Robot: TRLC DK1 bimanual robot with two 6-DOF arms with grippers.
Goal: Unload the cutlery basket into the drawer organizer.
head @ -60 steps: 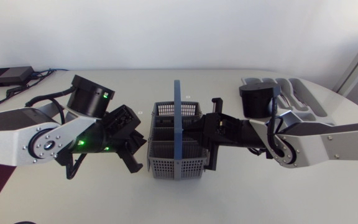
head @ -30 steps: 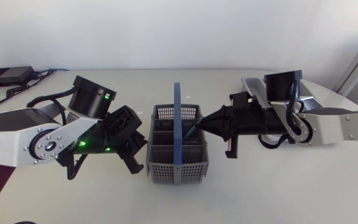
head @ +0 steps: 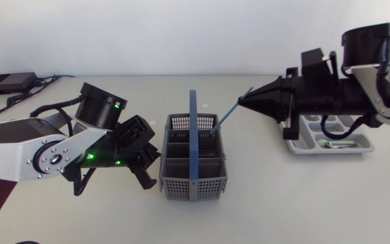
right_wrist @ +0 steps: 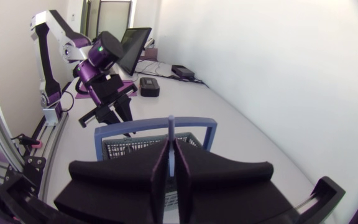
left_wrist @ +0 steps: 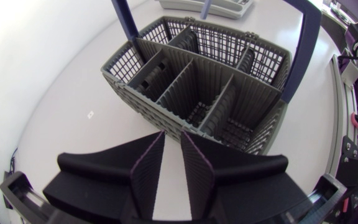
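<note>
Basket (head: 178,184), grey mesh with a blue hoop handle (head: 193,129), stands on the desk (head: 290,200) at the middle of the head view, between the two arms. The right gripper (head: 242,103) comes in from the upper right. Its fingers are pressed together on the upper part of a thin blue utensil (head: 223,120). The utensil slants down and left from the fingertips to the basket's upper-right compartment. Whether its lower end is inside that compartment or just above it cannot be told, nor what kind of cutlery it is. In the right wrist view only a short pale stub shows past the closed fingers, which hide the rest. The organizer (head: 294,142) lies at the right of the frame, well apart from the basket. The right arm covers its upper half, and in the uncovered part lie a green item (head: 327,143) and some grey shapes too small to name. The left gripper (head: 152,169) hangs just beside the basket's left wall, apart from it. The left wrist view shows its fingers (left_wrist: 146,165) a narrow slit apart, with only bare desk between them. From there the dividers hide part of the compartment floors.
</note>
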